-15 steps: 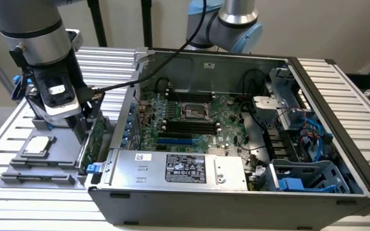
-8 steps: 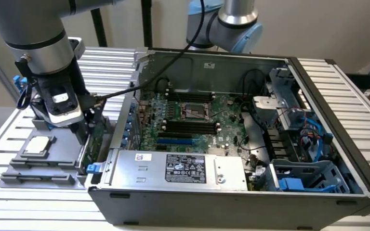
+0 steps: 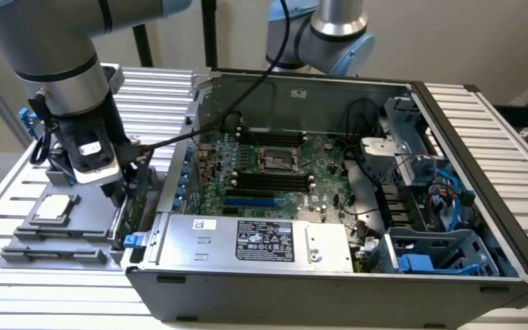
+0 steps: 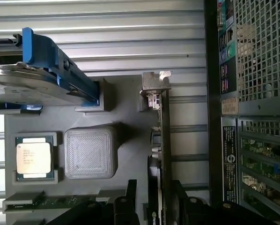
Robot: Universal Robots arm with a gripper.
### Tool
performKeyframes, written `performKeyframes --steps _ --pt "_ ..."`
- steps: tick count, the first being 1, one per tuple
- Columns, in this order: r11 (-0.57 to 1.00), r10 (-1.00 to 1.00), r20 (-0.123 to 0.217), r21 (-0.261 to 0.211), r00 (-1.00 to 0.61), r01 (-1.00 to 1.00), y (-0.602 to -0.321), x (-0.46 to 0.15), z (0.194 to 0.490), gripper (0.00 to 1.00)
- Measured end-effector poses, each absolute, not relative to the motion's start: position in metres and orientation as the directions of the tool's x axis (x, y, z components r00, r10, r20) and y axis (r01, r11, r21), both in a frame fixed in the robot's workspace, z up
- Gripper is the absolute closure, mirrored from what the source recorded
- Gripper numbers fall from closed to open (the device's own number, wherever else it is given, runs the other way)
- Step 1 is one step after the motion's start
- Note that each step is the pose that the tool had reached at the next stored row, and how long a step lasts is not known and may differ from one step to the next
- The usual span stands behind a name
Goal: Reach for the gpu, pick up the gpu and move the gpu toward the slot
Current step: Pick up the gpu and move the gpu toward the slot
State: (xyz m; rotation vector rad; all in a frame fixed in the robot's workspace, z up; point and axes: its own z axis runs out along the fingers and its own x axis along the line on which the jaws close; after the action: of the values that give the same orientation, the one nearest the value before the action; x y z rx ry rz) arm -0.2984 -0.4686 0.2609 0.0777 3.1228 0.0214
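Observation:
The gpu (image 4: 164,136) stands on edge in the grey fixture (image 4: 126,140), a thin green card with its silver bracket (image 4: 155,83) at one end. My gripper (image 4: 155,204) is open, one dark finger on each side of the card's near end, with a gap visible on one side. In the exterior view the gripper (image 3: 120,194) reaches down at the gpu (image 3: 137,201), just outside the open computer case (image 3: 337,282) on the exterior view's left. Blue expansion slots (image 3: 250,203) lie on the motherboard (image 3: 278,161) inside.
On the fixture sit a grey hard drive in a blue frame (image 4: 41,79), a square silver chip (image 4: 34,158), a grey block (image 4: 91,152) and a memory stick (image 4: 51,201). The case's back wall (image 4: 252,117) stands close beside the gpu. A second arm (image 3: 333,34) is behind the case.

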Motion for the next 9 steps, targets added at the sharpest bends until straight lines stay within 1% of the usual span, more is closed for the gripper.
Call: performKeyframes --steps 4,9 --pt "0.999 0.049 -0.027 -0.001 -0.998 0.049 -0.4686 -0.2984 0.2575 0.58" --pt "0.999 0.049 -0.040 -0.002 -0.998 0.050 -0.4687 -0.2984 0.2513 0.58"
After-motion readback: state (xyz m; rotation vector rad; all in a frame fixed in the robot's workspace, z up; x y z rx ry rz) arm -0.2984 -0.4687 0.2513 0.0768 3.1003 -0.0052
